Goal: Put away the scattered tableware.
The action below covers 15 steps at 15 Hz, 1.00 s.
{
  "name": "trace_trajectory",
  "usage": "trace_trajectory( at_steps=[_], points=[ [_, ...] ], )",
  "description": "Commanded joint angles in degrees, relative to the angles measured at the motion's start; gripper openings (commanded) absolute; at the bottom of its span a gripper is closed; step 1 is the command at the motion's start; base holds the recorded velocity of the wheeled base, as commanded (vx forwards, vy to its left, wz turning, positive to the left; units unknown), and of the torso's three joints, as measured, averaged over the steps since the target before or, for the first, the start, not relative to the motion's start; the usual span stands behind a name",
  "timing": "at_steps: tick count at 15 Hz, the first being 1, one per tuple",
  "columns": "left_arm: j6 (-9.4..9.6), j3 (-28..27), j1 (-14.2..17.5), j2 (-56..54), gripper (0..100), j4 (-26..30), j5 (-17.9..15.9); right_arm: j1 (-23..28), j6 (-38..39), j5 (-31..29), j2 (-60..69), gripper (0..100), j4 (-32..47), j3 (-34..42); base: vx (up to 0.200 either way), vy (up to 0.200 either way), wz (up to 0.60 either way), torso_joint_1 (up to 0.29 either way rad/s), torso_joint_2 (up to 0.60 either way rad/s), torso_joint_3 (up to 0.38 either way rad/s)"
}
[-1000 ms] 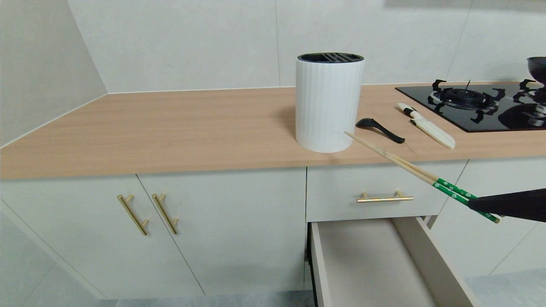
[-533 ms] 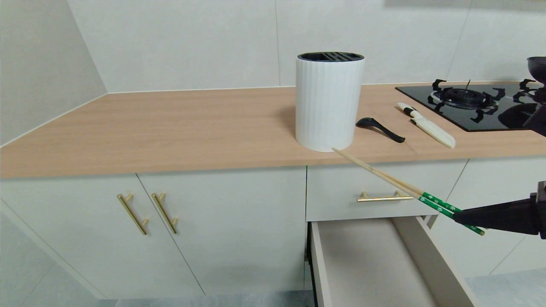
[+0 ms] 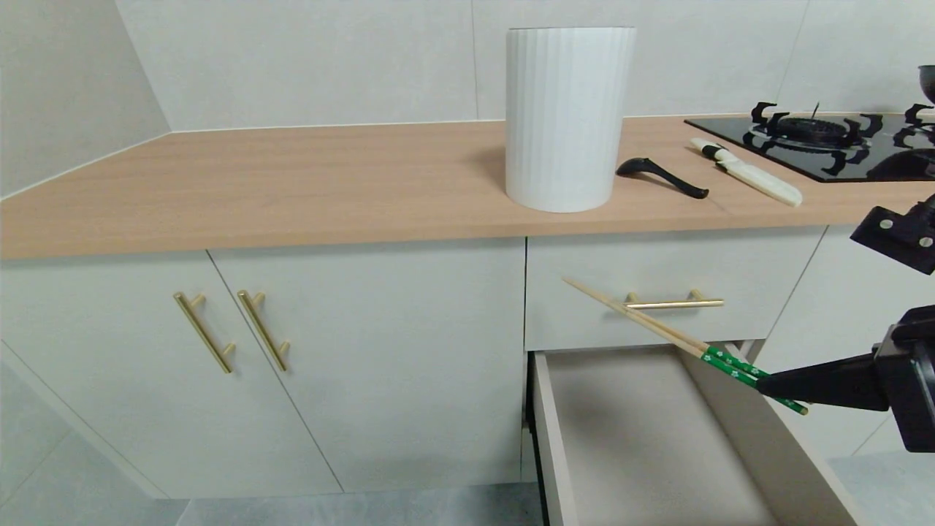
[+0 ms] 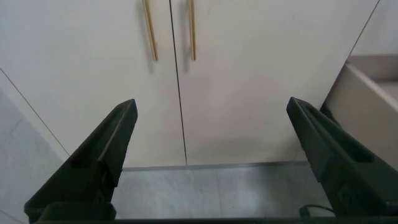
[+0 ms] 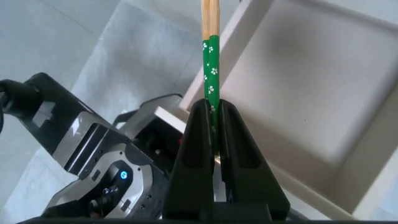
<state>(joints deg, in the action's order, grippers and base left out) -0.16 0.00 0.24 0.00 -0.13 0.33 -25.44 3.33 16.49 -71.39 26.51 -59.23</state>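
Wooden chopsticks (image 3: 676, 340) with green patterned ends are clamped in the right gripper (image 3: 763, 383), which grasps them at the green end. The right wrist view confirms the pinch on the chopsticks (image 5: 210, 62) by that gripper (image 5: 213, 118). From the gripper, the bare tips point toward 10 o'clock, across the face of the closed upper drawer.

The pair hangs over the right-hand wall of the open lower drawer (image 3: 635, 438), at 5 o'clock in the head view, and is not yet laid inside.

The left gripper (image 4: 209, 109) is spread wide with nothing in it, low before the cabinet doors (image 4: 180, 74).

On the countertop (image 3: 292, 183), a black spoon (image 3: 661, 177) lies at 3 o'clock of the white ribbed holder (image 3: 562, 120). A knife (image 3: 749, 179) lies farther out at 3 o'clock.

Assessment: the first item is in transit and none is confirmed stowed. The spoon and knife remain outstanding.
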Motion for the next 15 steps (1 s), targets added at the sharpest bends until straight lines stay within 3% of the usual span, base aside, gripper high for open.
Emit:
trace_trajectory(
  at_steps=[1,10,15],
  points=[
    [-0.02,0.0,0.0,0.1,100,0.0,0.0,0.0,0.0,0.0,-0.9,0,0.0,0.0,0.0,0.0,0.0,-0.129,0.47,0.325],
    [-0.02,0.0,0.0,0.1,100,0.0,0.0,0.0,0.0,-0.8,-8.1,0,0.0,-0.1,0.0,0.0,0.0,-0.024,0.1,0.071],
    [-0.02,0.0,0.0,0.1,100,0.0,0.0,0.1,0.9,-10.2,-22.0,0,-0.9,-2.3,0.0,0.0,0.0,0.0,0.0,0.0]
  ],
)
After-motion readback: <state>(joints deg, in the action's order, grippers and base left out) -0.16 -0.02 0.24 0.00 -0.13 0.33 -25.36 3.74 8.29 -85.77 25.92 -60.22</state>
